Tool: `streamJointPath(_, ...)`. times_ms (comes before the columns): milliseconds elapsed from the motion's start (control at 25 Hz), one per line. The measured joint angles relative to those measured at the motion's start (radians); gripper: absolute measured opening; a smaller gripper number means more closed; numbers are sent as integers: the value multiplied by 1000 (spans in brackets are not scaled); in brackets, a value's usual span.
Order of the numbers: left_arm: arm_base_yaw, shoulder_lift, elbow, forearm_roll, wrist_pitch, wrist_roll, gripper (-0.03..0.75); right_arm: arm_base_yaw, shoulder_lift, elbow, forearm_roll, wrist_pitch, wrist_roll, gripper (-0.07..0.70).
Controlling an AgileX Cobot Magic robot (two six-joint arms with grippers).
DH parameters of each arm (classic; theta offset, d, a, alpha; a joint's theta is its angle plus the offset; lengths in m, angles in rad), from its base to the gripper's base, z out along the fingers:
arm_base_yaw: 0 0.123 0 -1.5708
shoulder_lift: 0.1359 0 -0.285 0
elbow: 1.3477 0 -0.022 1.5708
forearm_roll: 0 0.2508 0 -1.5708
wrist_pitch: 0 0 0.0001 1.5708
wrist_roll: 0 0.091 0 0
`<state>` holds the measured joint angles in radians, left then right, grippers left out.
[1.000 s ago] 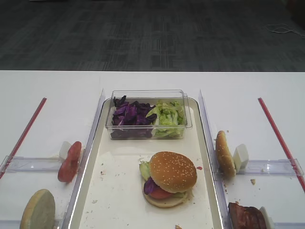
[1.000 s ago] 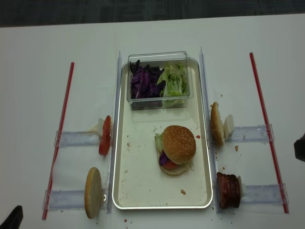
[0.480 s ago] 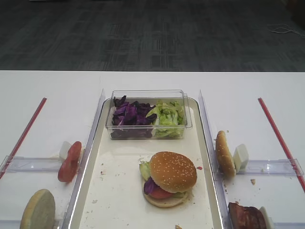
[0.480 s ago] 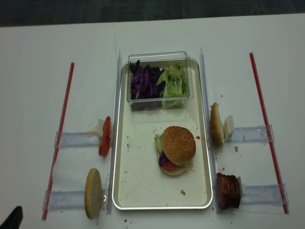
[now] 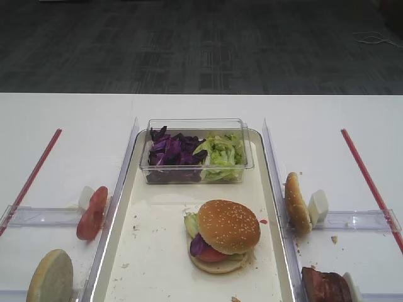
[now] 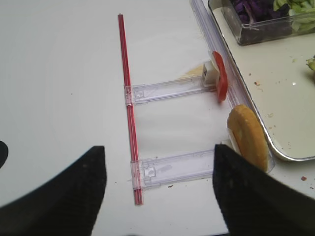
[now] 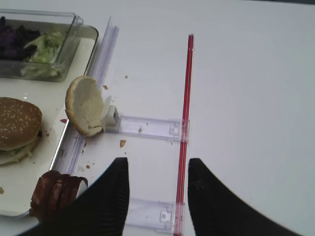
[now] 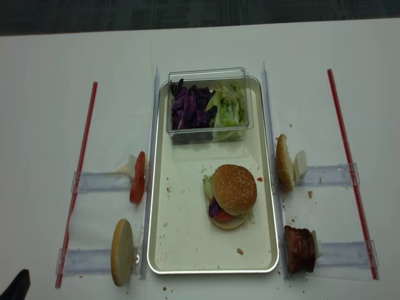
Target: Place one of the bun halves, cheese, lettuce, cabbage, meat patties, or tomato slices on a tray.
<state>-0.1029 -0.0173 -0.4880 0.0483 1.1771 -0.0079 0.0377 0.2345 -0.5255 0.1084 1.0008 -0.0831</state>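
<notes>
The cream tray (image 8: 212,271) holds a stacked burger topped by a sesame bun half (image 5: 228,225) (image 8: 234,189). A tub at its far end holds purple cabbage (image 5: 171,151) and lettuce (image 5: 220,154). Right of the tray, another bun half (image 7: 84,105) (image 8: 284,164) stands on edge, and meat patties (image 7: 55,194) (image 8: 300,249) lie nearer. To the left stands a tomato slice (image 6: 221,77) (image 8: 137,178). No cheese shows. My right gripper (image 7: 157,164) hangs open and empty over the table beside the patties. The left gripper (image 6: 160,152) is partly open and empty, left of the tray.
A pale flat bun disc (image 6: 247,135) (image 8: 122,251) stands on edge at the tray's near left corner. Clear plastic racks (image 7: 147,127) (image 6: 170,88) and red strips (image 7: 186,98) (image 6: 125,73) lie on the white table on both sides. Crumbs dot the tray.
The dark tip of my right gripper at the right edge of the overhead view has slipped out of that view. The food has not moved.
</notes>
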Motion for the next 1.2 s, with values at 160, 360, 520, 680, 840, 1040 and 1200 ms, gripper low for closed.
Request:
streamJointPath(160, 0, 0, 0, 0, 0, 0, 462, 0, -77, 0, -17, -6, -9, 333)
streamJointPath(360, 0, 0, 0, 0, 0, 0, 462, 0, -123, 0, -37, -6, -11, 331)
streamJointPath(520, 0, 0, 0, 0, 0, 0, 462, 0, -160, 15, -37, -19, -13, 329)
streamJointPath(680, 0, 0, 0, 0, 0, 0, 462, 0, -189, 17, -37, -20, -14, 317)
streamJointPath(840, 0, 0, 0, 0, 0, 0, 462, 0, -239, 19, -37, -25, -14, 310)
streamJointPath(1040, 0, 0, 0, -2, 0, 0, 462, 0, -251, 19, -37, -26, -14, 309)
streamJointPath(1200, 0, -1, 0, -2, 0, 0, 462, 0, -251, 19, -37, -26, -14, 309)
